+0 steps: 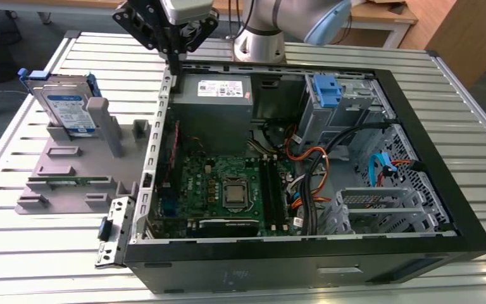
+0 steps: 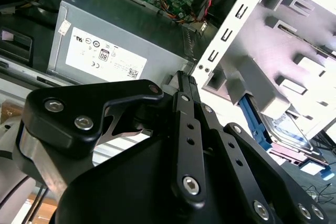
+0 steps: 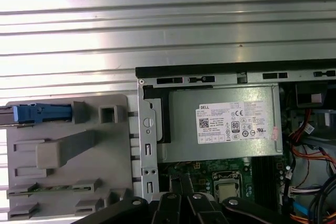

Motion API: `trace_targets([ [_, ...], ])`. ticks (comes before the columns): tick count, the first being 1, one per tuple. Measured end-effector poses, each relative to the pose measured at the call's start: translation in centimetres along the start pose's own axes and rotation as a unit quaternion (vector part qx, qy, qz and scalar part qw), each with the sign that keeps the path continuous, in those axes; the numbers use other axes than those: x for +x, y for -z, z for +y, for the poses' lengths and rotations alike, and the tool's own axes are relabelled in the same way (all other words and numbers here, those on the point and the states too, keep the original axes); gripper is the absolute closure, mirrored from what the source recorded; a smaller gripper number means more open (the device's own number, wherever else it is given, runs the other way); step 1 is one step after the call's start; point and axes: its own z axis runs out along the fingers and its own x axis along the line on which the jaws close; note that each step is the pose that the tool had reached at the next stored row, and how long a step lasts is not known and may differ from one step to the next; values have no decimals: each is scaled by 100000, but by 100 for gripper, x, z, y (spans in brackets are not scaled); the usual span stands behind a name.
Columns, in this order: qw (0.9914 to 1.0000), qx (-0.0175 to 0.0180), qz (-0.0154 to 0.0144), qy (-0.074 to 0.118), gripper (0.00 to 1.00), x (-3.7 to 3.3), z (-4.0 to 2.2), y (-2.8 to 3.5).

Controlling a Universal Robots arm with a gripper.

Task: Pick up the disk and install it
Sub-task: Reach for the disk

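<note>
The disk [image 1: 64, 106] stands on edge in a grey holder [image 1: 66, 171] on the exterior view's left, outside the open computer case [image 1: 311, 247]. It has a white-and-blue label and a blue bracket around it. In the second wrist view the disk [image 2: 287, 130] lies beyond the case's wall, and in the first wrist view its blue edge [image 3: 41, 113] sits at the holder's corner. My gripper [image 1: 176, 58] hangs above the case's back corner, near the power supply, well apart from the disk. Its black fingers [image 2: 185, 80] are together with nothing between them.
A grey power-supply box [image 1: 213, 88] fills the case's back corner, with the green motherboard [image 1: 226, 183] in front of it. A tall blue latch [image 1: 328, 88], orange and black cables [image 1: 311, 171] and a metal drive cage [image 1: 378, 202] occupy the exterior view's right. The slatted metal table [image 1: 49, 259] surrounds everything.
</note>
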Motion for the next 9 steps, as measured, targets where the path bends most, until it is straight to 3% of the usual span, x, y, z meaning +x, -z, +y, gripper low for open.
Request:
trace_targets([
  [9,100000,-3,-3,-12,89,22,-2,0],
])
